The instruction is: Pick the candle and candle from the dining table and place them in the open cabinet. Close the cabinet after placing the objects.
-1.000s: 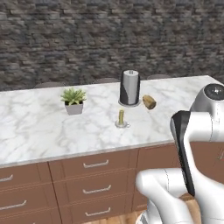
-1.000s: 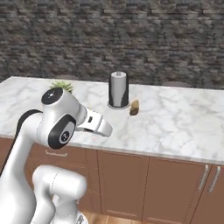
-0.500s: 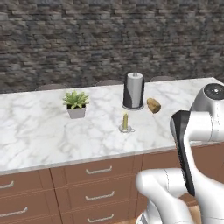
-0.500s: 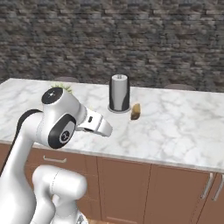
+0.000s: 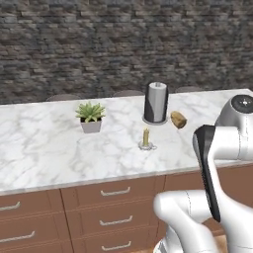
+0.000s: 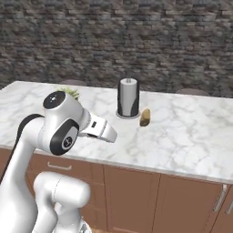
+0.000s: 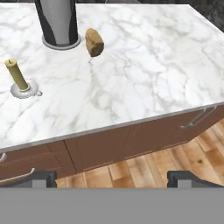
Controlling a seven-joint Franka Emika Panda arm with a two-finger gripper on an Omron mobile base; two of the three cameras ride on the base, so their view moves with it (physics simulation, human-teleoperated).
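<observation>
Pincer (image 7: 111, 177) spread wide, empty, hanging off the front edge of the table (image 7: 144, 74) above wood floor. Stubby yellow candle (image 5: 146, 138) upright in its silver dish on the marble, near the front edge, just in front of the paper-towel stand (image 5: 155, 103). Brown lump (image 5: 178, 119) beside the stand; potted plant (image 5: 90, 116) well apart, leftward.

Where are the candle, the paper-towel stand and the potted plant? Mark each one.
candle (image 7: 16, 74), hand view, on the yellow wax shaft above its silver dish.
paper-towel stand (image 5: 156, 103), left base view, on the dark roll's middle.
potted plant (image 5: 91, 111), left base view, on the green leaves above the grey pot.
</observation>
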